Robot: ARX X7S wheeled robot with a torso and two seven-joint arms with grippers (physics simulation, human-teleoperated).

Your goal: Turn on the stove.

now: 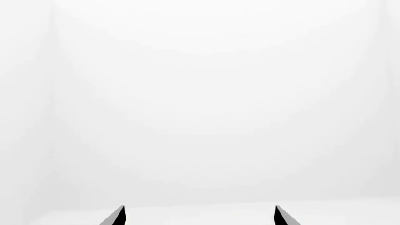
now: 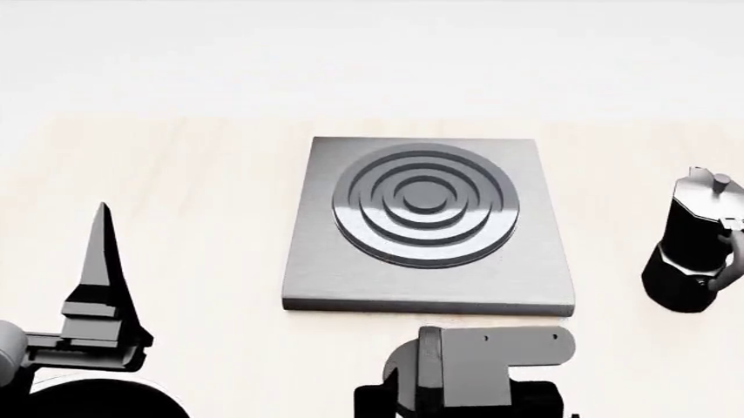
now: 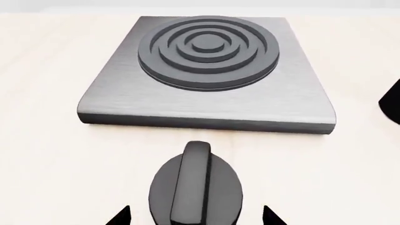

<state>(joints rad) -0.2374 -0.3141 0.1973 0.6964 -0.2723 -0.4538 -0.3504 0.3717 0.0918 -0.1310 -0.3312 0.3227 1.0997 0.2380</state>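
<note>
Nearest, the right gripper [image 3: 195, 216] has its 2 fingertips apart, one on each side of the knob [image 3: 196, 187], not yet touching it. If they close off-centre on the ridge, the grip could slip and the knob might not turn. Just beyond the knob lies the stove [image 2: 428, 228] on the table [image 2: 174, 183]. The coffee pot [image 2: 695, 248] stands well apart. The left gripper [image 1: 198, 216] is spread open, holding nothing.
</note>
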